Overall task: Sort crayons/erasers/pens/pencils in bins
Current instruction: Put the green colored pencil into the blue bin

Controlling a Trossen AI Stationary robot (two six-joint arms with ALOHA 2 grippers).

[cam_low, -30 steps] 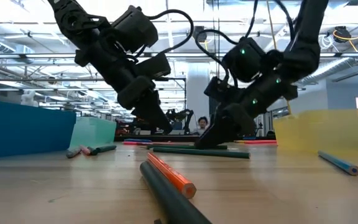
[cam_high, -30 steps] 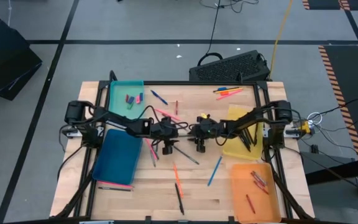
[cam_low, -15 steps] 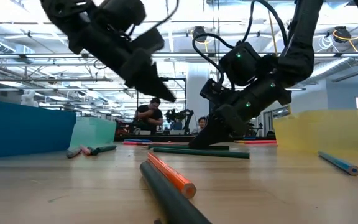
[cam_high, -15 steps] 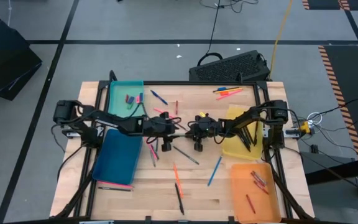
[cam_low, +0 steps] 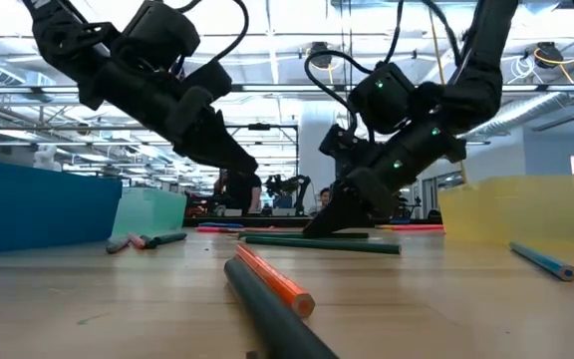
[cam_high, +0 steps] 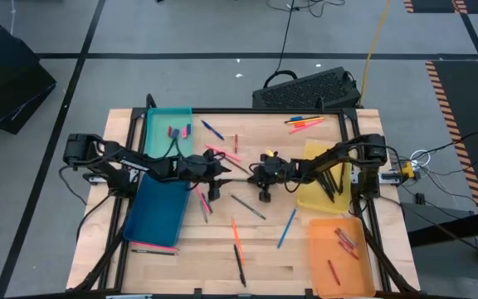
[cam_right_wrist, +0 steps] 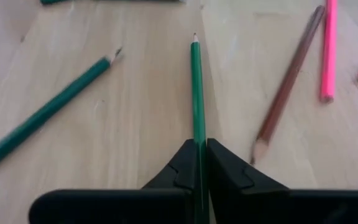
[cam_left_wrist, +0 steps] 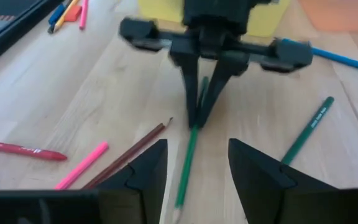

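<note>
Erasers [cam_high: 177,131] lie in the teal bin [cam_high: 157,121] (crayons [cam_high: 339,242] in orange [cam_high: 315,264]).

We see two matte black arms, left arm [cam_high: 131,162] and right arm [cam_high: 338,158], built of blocky jointed segments with black cables looping alongside — the right one shows small green indicator lights. Each ends in two dark, wedge-shaped fingers [cam_left_wrist: 145,177] on a wide black crossbar.
</note>
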